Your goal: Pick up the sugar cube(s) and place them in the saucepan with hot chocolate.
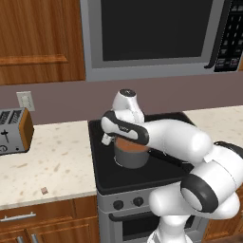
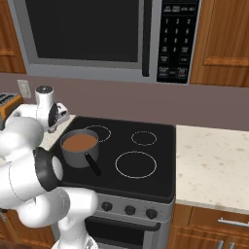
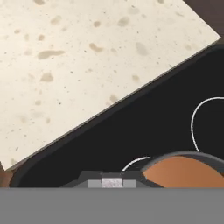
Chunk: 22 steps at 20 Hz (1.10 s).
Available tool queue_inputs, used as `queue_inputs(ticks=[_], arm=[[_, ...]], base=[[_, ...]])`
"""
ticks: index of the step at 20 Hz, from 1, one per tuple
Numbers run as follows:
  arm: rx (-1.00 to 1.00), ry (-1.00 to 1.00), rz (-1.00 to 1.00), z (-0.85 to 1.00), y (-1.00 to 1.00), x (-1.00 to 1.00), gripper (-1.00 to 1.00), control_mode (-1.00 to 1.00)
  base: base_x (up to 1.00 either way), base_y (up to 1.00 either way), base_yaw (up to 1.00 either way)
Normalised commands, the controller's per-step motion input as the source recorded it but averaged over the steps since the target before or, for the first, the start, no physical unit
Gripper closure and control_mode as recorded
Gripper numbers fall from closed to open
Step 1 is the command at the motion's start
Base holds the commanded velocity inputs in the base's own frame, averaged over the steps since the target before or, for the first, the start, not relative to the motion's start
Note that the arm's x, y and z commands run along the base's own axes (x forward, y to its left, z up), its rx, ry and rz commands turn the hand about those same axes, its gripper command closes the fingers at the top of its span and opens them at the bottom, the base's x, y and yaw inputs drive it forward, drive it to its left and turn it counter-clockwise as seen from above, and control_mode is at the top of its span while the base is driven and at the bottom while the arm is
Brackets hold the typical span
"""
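The saucepan (image 1: 131,153) (image 2: 80,147) is a small grey metal pan of smooth brown hot chocolate, standing on the front left burner; its black handle (image 2: 92,164) points toward the front. My gripper (image 1: 107,138) (image 3: 112,180) hangs just left of the pan's rim, over the stove's left edge. It is shut on a pale greyish sugar cube (image 3: 112,182), which shows between the dark fingertips. The pan's rim and brown liquid (image 3: 186,171) lie close to the right of the tips. A pinkish-tan sugar cube (image 1: 44,190) lies on the counter near its front edge, far left of the stove.
The black cooktop (image 2: 146,160) carries ringed burners. Speckled beige counter (image 1: 52,161) (image 3: 87,61) runs left of it, with a toaster (image 1: 14,130) at the far left by the wall. A microwave (image 1: 156,33) hangs above the stove. More counter (image 2: 214,160) lies to the right.
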Motion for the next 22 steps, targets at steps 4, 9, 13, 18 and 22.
queue_inputs(ticks=[4,9,13,18,22], arm=[[0.0,0.0,0.0,0.19,-0.5,0.0,1.0,-1.0],[-0.01,0.0,0.0,-0.09,-0.43,0.0,1.0,-1.0],[-0.03,0.0,0.0,-0.09,-0.37,0.0,1.0,-1.0],[-0.04,0.0,-0.01,0.0,-0.26,0.04,1.0,-1.0],[-0.08,0.0,-0.05,0.0,-0.16,0.0,1.0,-1.0]], base=[[0.0,0.0,0.0],[0.0,0.0,0.0],[0.0,0.0,0.0],[0.0,0.0,0.0],[0.0,0.0,0.0]])
